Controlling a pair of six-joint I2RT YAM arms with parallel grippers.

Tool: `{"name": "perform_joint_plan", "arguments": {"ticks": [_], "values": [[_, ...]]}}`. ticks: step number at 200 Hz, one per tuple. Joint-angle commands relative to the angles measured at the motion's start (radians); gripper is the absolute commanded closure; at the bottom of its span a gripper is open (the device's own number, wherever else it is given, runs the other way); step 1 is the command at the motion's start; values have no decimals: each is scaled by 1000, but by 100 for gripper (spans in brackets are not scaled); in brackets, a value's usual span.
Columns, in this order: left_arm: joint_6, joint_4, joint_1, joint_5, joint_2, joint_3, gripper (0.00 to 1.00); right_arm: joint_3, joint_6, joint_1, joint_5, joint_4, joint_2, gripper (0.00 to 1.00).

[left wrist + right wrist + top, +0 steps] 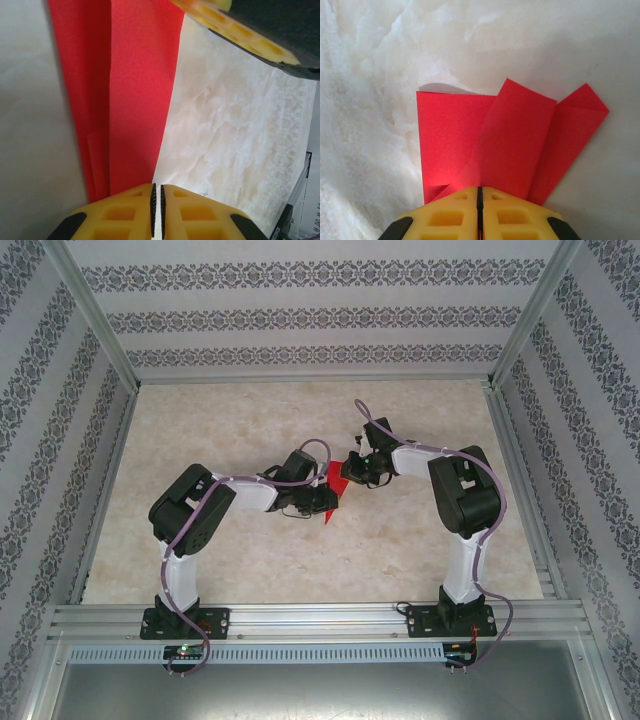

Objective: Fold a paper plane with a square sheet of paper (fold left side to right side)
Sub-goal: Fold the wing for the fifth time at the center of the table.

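Bright, diffuse, even light, soft faint shadows; overhead view crisp, wrist views pale and near-field blurry.

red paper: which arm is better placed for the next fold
Probably left: left gripper is closing on the red paper from the left, so it could carry that side rightward while right gripper holds.

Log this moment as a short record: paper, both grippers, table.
paper: red sheet, partly folded, flaps overlapping, on the pale table
left gripper: jaws nearly together at the sheet's edge; grip unclear
right gripper: shut on the sheet's near edge
arms: both meet at the sheet, mid-table
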Motion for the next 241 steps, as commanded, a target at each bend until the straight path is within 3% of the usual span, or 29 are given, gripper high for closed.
{"name": "perform_joint_plan", "arguments": {"ticks": [1, 46, 80, 152, 241], "values": [[-20, -39, -8, -29, 14, -48, 87, -34, -33, -16, 37, 6, -75, 91], [-23, 7, -8, -24, 17, -74, 94, -137, -58, -45, -39, 57, -228, 94], [-16, 9, -8, -19, 15, -71, 95, -207, 36, 5, -161, 209, -207, 95], [-18, 13, -8, -13, 13, -69, 96, -165, 42, 39, -136, 236, -57, 95], [-15, 12, -8, -7, 13, -70, 97, -66, -54, -11, -61, 145, 30, 95]]}}
